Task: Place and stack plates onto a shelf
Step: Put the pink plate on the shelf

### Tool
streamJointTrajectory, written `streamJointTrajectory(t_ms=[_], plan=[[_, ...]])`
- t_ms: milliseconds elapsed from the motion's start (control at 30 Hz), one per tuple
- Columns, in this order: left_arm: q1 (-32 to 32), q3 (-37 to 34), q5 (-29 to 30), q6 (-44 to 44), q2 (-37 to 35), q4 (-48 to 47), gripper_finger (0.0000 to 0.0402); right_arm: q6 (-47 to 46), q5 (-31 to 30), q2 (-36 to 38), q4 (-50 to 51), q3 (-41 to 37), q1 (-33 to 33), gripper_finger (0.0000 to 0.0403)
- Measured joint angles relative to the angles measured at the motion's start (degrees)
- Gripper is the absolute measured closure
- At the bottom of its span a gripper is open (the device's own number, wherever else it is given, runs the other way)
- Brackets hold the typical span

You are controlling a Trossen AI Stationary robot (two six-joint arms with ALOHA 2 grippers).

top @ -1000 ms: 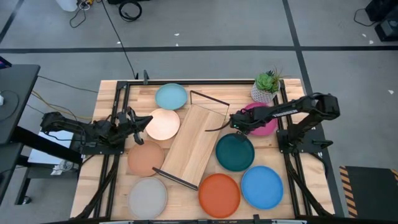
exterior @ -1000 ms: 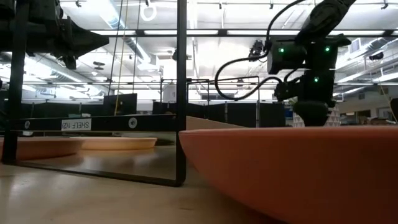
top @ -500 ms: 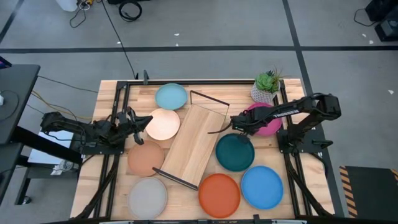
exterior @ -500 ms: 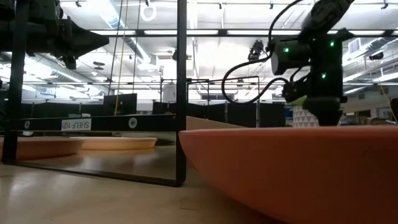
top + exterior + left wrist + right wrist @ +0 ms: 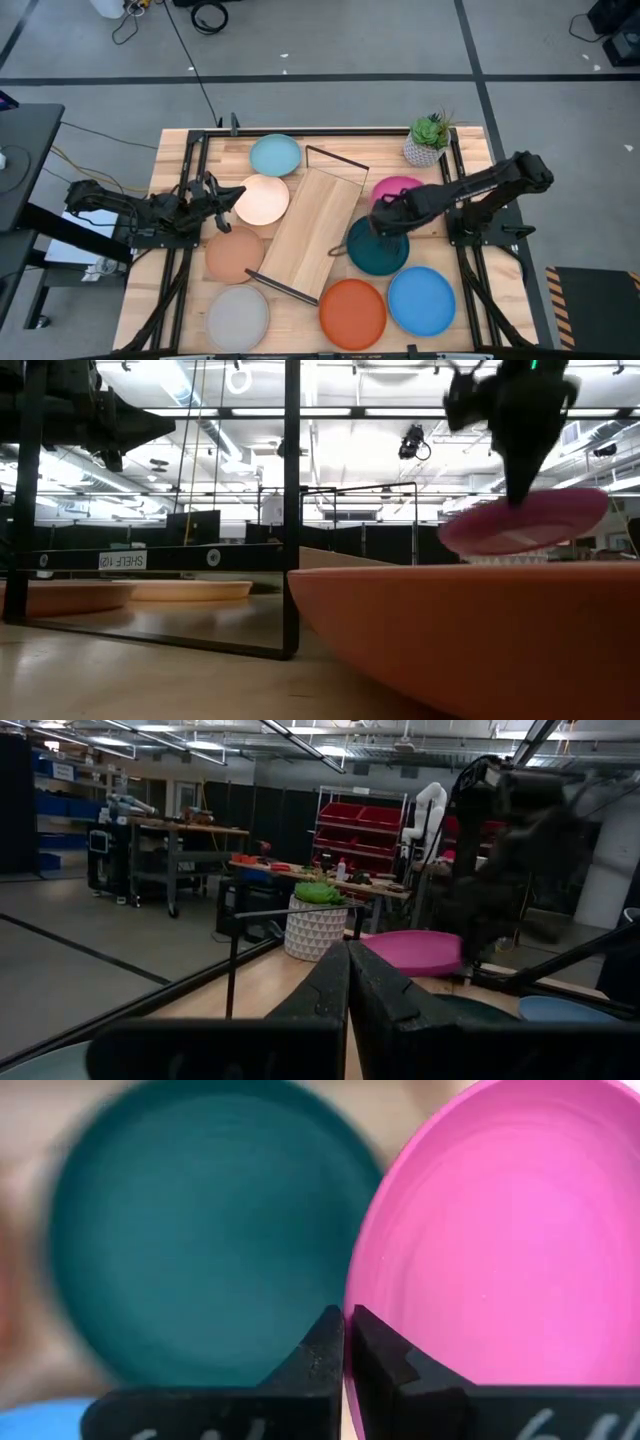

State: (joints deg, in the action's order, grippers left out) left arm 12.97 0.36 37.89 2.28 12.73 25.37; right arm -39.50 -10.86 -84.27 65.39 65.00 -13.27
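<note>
Pink plate (image 5: 522,523) hangs tilted above the teal plate (image 5: 378,250), rim pinched by your right end effector (image 5: 385,222) so it clears en route to the shelf (image 5: 310,232). Left end effector (image 5: 215,196), pressed together, waits w/ nothing.

A grey concrete floor (image 5: 400,50) crossed by dark lines surrounds the slatted wooden table (image 5: 225,140). Beyond stand red shelving (image 5: 360,825) and what may be a workbench (image 5: 170,835), under long ceiling lights (image 5: 330,410).

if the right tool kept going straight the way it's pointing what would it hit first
Probably the teal plate. The right tool, shut on the rim of the magenta plate, points down over it in the right wrist view, and the high view agrees. How far above it hangs is unclear.
</note>
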Motion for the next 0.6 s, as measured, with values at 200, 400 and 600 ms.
streamJointTrajectory(t_ms=[200, 400, 600], plan=[[0.0, 0.0, -0.01, -0.02, 0.02, -0.35, 0.0392, 9.54, -0.89, 0.05, -10.73, 3.74, -4.61, 0.0387], [0.0, 0.0, 0.0, -0.02, 0.0, -0.4, 0.0392, 25.92, -3.03, -2.87, -26.65, 2.82, -5.03, 0.0387], [0.0, 0.0, -0.02, -0.02, 0.0, -0.68, 0.0392, 42.6, -3.23, -9.87, -34.07, 2.76, -2.39, 0.0387]])
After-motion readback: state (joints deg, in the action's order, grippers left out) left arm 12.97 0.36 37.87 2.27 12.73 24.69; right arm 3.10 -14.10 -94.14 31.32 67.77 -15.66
